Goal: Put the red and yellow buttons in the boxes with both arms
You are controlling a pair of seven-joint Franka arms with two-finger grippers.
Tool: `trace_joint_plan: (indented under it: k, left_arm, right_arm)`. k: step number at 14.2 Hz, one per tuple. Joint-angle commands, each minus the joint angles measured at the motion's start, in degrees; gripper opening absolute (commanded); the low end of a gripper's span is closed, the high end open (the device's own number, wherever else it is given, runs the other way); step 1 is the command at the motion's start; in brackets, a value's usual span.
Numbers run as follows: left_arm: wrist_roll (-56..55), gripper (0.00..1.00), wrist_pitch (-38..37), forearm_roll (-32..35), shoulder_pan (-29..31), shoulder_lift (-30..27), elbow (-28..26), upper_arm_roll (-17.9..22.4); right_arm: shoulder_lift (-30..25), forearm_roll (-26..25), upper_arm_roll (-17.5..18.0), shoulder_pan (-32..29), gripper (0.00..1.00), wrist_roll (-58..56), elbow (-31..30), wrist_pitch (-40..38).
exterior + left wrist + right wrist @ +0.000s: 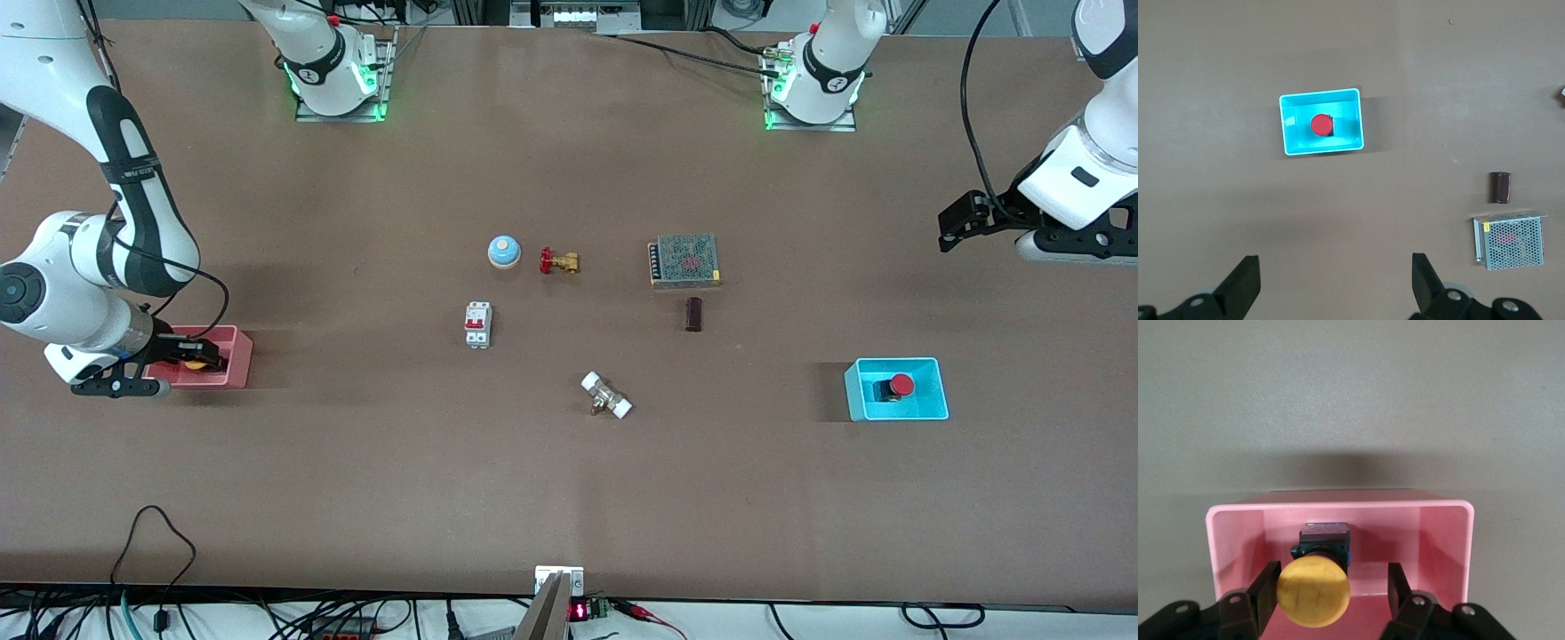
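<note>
The yellow button (194,363) lies in the pink box (233,356) at the right arm's end of the table. My right gripper (203,354) is down in that box, open, with its fingers on either side of the button. In the right wrist view the button's cap (1313,591) sits against one finger (1266,587), with a gap to the other, inside the pink box (1441,547); the gripper (1333,577) is open. The red button (901,385) lies in the cyan box (859,391). My left gripper (958,224) hangs high, open and empty. The left wrist view shows that gripper (1336,267), the red button (1321,125) and the cyan box (1289,137).
In the middle of the table are a blue bell (503,252), a red-handled brass valve (558,261), a mesh-covered metal unit (684,260), a dark brown block (693,314), a white circuit breaker (477,324) and a white-ended fitting (606,396).
</note>
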Motion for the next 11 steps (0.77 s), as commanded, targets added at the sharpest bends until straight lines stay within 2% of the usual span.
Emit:
trace_joint_plan:
  k: [1, 4, 5, 11]
  left_arm:
    - [1.0, 1.0, 0.3, -1.0, 0.6, -0.5, 0.1, -0.3]
    - [-6.4, 1.0, -5.2, -0.6, -0.3, 2.8, 5.6, -0.5]
    - [-6.1, 1.0, -6.6, -0.5, -0.4, 3.8, 7.4, -0.5]
    - [-2.1, 1.0, -6.8, -0.4, -0.5, 4.7, 9.1, -0.4]
  right_arm:
    - [-0.3, 0.3, 0.3, -0.3, 1.0, -0.6, -0.1, 0.5]
    - [-3.6, 0.5, 0.6, 0.1, 1.0, -0.7, -0.2, -1.3]
    - [-6.2, 0.7, 0.7, 0.4, 1.0, -0.7, 0.1, -5.3]
    - [-21.1, 1.2, 3.2, 5.5, 1.0, 0.6, 0.5, -20.3]
